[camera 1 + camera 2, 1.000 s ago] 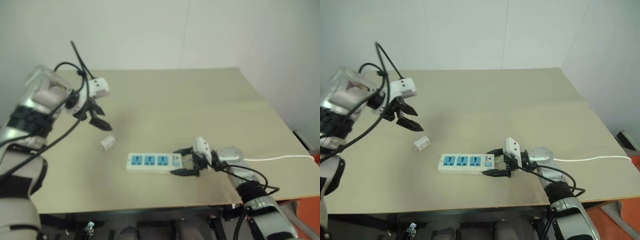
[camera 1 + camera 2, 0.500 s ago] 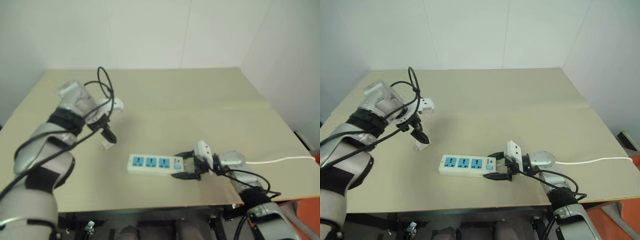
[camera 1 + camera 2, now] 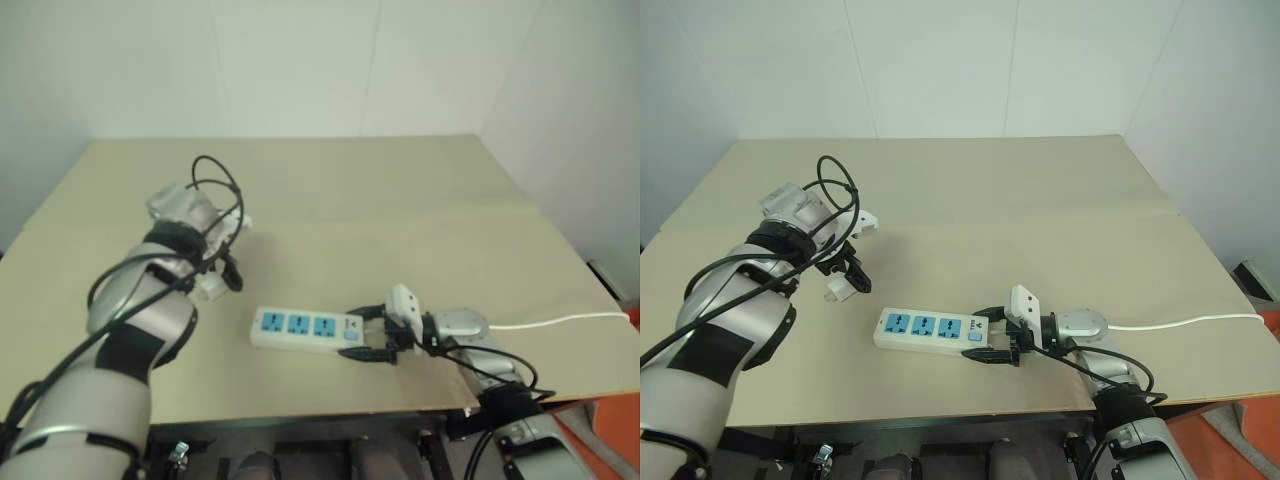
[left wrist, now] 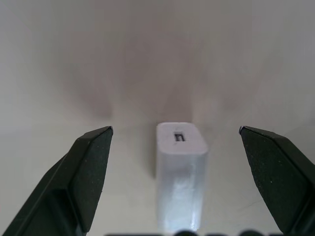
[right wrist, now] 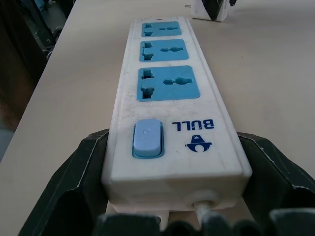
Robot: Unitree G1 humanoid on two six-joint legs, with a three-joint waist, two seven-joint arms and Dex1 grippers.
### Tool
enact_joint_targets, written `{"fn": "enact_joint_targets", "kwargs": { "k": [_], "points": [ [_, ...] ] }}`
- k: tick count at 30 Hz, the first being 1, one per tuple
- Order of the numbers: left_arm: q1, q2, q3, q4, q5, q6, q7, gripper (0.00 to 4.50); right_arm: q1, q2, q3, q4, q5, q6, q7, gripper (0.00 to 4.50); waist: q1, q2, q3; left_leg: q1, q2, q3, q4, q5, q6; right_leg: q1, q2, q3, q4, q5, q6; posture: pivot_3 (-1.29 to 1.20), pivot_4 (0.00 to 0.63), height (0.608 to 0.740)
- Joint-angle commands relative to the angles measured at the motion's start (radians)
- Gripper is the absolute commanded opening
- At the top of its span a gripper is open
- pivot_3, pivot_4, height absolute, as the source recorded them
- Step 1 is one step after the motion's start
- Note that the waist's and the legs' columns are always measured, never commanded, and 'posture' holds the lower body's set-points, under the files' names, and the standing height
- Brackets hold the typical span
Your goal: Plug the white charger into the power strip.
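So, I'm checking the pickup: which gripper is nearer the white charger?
Left. The left gripper hangs open with the white charger between its fingers, untouched; the right gripper grips the power strip at its switch end.

Reading "BULL" in blue capitals, upside down in the right wrist view, on the switch end of the power strip (image 5: pixel 170 93), just beside the blue switch (image 5: pixel 147 138). Sitting under the word: a small blue logo (image 5: pixel 198 143). Showing faintly on the switch: a power mark. Finding no other legible text.
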Motion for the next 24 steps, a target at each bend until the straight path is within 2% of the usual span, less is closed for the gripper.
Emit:
{"fn": "enact_joint_targets", "kwargs": {
  "k": [1,4,6,16,20,24],
  "points": [
    [-0.024,-0.003,0.021,0.011,0.016,0.007,0.024,4.50,0.008,0.010,-0.001,-0.042,0.022,0.008,-0.005,3.47,0.000,0.000,0.000,0.000,0.000,0.000,0.000,0.000,0.000,0.000,0.000,0.000,0.000,0.000,0.000,0.00,0.150,0.740],
    [-0.008,-0.012,0.021,0.006,0.021,-0.003,0.047,4.50,0.014,0.010,0.000,-0.046,0.024,0.007,-0.009,3.47,0.000,0.000,0.000,0.000,0.000,0.000,0.000,0.000,0.000,0.000,0.000,0.000,0.000,0.000,0.000,0.00,0.150,0.740],
    [0.001,-0.015,0.024,0.006,0.022,-0.015,0.064,4.11,0.017,0.011,0.001,-0.050,0.026,0.010,-0.013,3.47,0.000,0.000,0.000,0.000,0.000,0.000,0.000,0.000,0.000,0.000,0.000,0.000,0.000,0.000,0.000,0.00,0.150,0.740],
    [0.007,-0.020,0.022,-0.017,0.030,-0.032,0.044,1.01,0.035,0.011,-0.004,-0.064,0.027,0.014,-0.040,3.47,0.000,0.000,0.000,0.000,0.000,0.000,0.000,0.000,0.000,0.000,0.000,0.000,0.000,0.000,0.000,0.00,0.150,0.740],
    [0.022,-0.001,0.050,-0.071,0.014,-0.059,0.059,1.02,0.044,0.010,-0.011,-0.071,0.029,0.015,-0.054,3.47,0.001,0.000,0.000,0.000,0.000,0.000,0.000,0.000,0.000,0.000,0.000,0.000,0.000,0.000,0.000,0.00,0.150,0.740],
    [0.111,0.055,0.187,-0.315,-0.081,-0.164,0.083,1.02,0.068,0.014,-0.013,-0.087,0.032,0.010,-0.075,3.47,0.001,0.000,0.000,0.000,0.001,0.000,0.000,0.000,0.000,0.000,0.000,0.000,0.000,0.000,0.000,0.00,0.150,0.740]
  ]
}}
